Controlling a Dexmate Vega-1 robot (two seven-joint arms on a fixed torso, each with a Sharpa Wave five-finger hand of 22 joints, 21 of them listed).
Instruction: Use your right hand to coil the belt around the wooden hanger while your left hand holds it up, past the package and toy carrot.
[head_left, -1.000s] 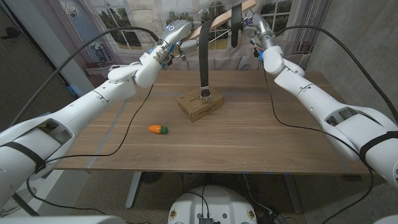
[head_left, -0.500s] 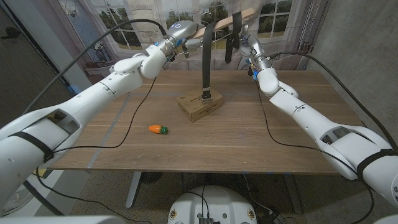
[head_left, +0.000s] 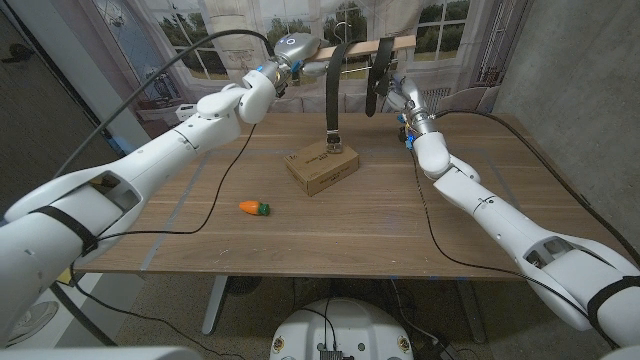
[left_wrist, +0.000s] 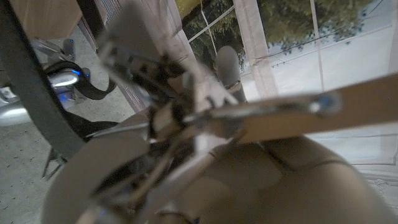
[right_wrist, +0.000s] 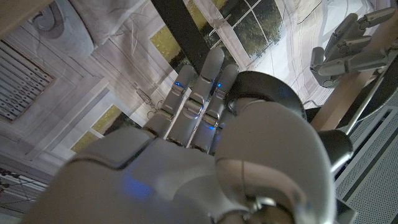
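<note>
Head view and both wrist views of the raised hanger. We see the left hand (head_left: 293, 50) at about 11 o'clock above the tabletop (head_left: 450, 215), its fingers clamped on one end of the wooden hanger (head_left: 362, 46), which it holds up nearly level over the far edge. In the left wrist view the same hand (left_wrist: 155, 118) closes around the wooden end where the thin metal bar meets it. The black belt (head_left: 333, 95) is draped over the hanger: one length hangs straight down to the package, its buckle end just above or touching the top; we cannot tell which. Another part of the belt forms a dark loop (head_left: 378, 72) near the hanger's right end. We find the right hand (head_left: 398, 92) at about 1 o'clock, just beside that loop; in the right wrist view its fingers (right_wrist: 205, 87) lie side by side against the belt (right_wrist: 180, 31), yet we cannot tell whether they grip it. The brown package (head_left: 322, 168) sits at the tabletop's centre, toward 12 o'clock. The toy carrot (head_left: 254, 208) lies at about 8 o'clock from the package, well apart from it.
</note>
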